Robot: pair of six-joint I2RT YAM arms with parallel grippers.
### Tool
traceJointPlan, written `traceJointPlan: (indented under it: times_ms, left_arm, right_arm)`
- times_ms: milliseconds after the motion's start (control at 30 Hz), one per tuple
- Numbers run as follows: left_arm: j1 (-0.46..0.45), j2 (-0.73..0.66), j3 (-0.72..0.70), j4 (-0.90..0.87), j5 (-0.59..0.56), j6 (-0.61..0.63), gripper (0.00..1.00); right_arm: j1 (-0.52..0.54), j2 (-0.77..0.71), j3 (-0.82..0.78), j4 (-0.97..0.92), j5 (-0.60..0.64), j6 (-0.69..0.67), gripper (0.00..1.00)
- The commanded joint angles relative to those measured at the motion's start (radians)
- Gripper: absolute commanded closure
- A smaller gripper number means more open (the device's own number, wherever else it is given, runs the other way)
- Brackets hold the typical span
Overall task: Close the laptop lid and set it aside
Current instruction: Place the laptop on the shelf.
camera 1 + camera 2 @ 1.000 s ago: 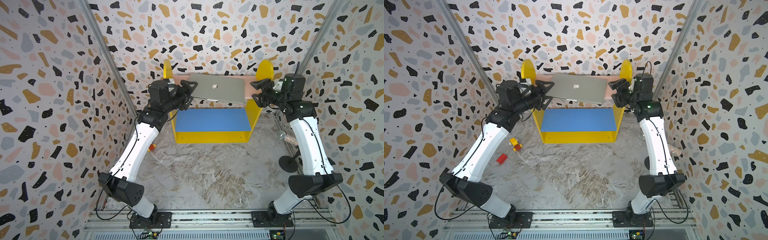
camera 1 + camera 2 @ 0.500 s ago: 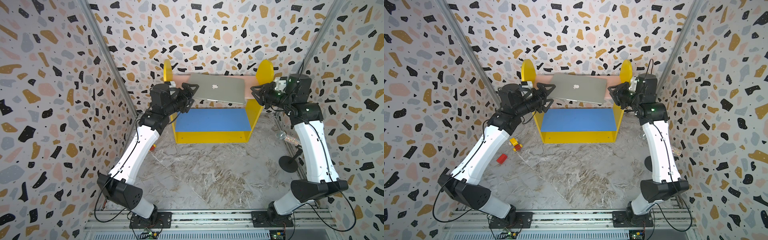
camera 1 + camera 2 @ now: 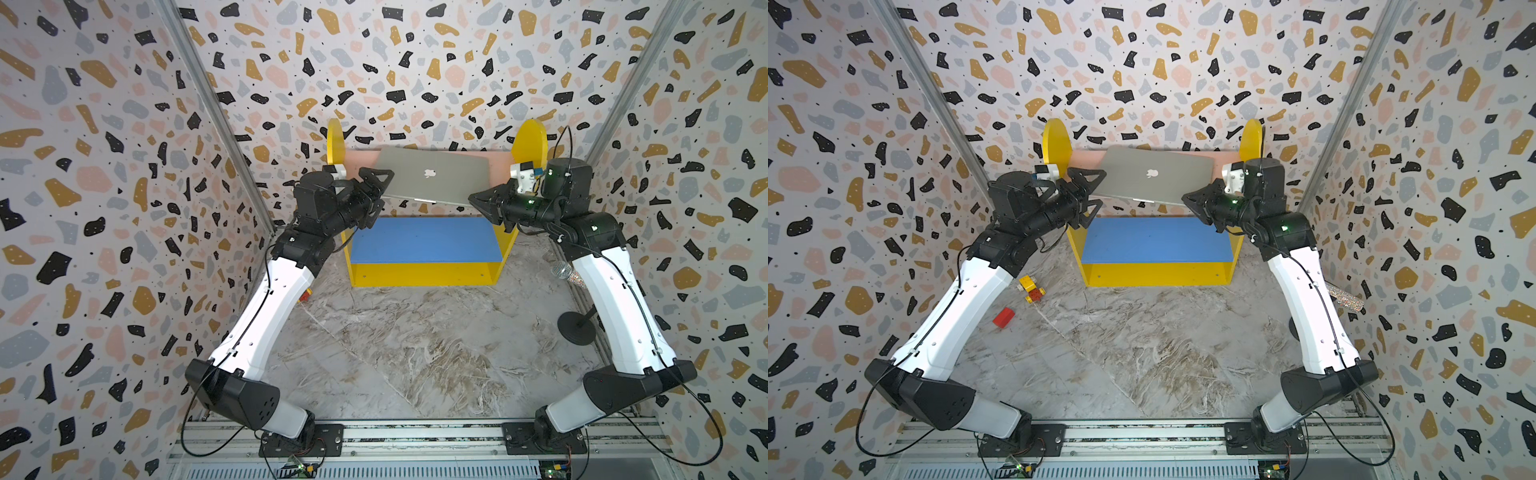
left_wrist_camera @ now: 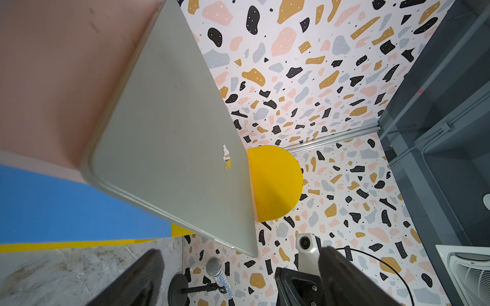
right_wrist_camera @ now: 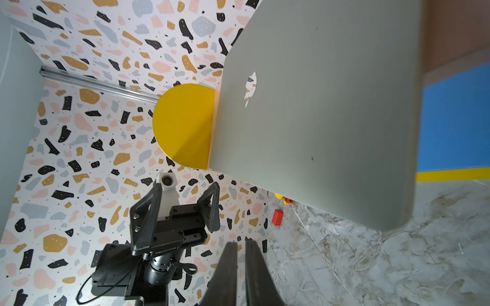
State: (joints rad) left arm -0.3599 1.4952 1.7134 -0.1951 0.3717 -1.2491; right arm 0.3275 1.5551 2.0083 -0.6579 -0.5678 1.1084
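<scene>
The laptop [image 3: 432, 176] lies shut on the pink board [image 3: 357, 161] at the top of the yellow shelf [image 3: 424, 275]. It sits skewed, its near edge jutting past that board above the blue board [image 3: 424, 241]. The lid [image 3: 1169, 163] faces up with its logo showing in both top views. The left wrist view shows the thin seam running round the laptop's corner, lid flat on base.

The left claw [image 3: 376, 192] sits at the laptop's left end, spread wide. In both top views its upper finger overlaps the laptop's edge. The right wrist view settles the matter: both fingers stand apart from the laptop, with nothing between them. The right claw [image 3: 478, 202] is just off the laptop's right front corner, drawn together on nothing. Its own wrist view shows only a sliver of gap between the fingers.

On the marble counter [image 3: 415, 353], a red block [image 3: 1003, 318] and a yellow toy [image 3: 1030, 288] show beside the left arm in a top view. The block appears again in the right wrist view. A glittery microphone [image 3: 563, 272] on a round-based stand shows by the right arm in a top view, and also in the left wrist view.
</scene>
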Motion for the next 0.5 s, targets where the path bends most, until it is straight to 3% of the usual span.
traceJointPlan:
  times_ms: [0, 467]
  left_arm:
    - [0.009, -0.014, 0.001, 0.046, -0.005, 0.019, 0.06]
    - [0.051, -0.036, -0.011, 0.035, 0.015, 0.025, 0.05]
  right_arm:
    - [0.008, -0.006, -0.003, -0.011, -0.016, -0.053, 0.87]
    - [-0.026, 0.075, 0.006, -0.013, -0.007, -0.084, 0.88]
